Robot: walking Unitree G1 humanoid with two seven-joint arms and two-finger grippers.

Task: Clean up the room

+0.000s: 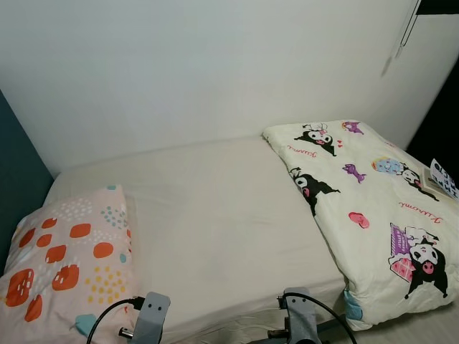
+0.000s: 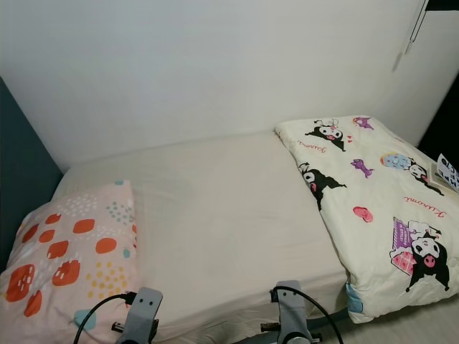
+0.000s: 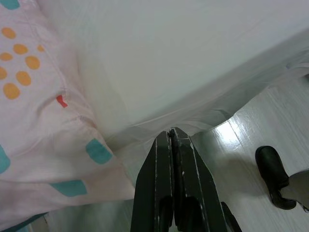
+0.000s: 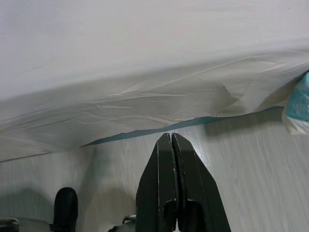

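White wall backs a low bed covered with a plain cream sheet, seen from the robot's head as it stands at the bed's near edge. On the robot's left end of the bed lies a pillow in pale pink with orange blobs, yellow dots and teal patches; its near corner hangs a little over the mattress edge. On the right end lies a folded quilt printed with black-and-white cartoon figures, purple shapes and pink hearts; it reaches from the wall side to the near edge, where its corner droops over the side. The stretch of sheet between pillow and quilt is bare and fairly smooth. A dark teal panel stands along the bed's left end.

Both arms are low in front of the bed. The left pincer has its two black fingers pressed together with nothing between them, pointing at the sheet's hanging edge just beside the pillow's corner. The right pincer is likewise closed and empty, pointing at the wrinkled sheet edge above pale wooden floor. A strip of teal shows under the sheet's hem there, and a bit of the quilt's light blue corner hangs nearby.
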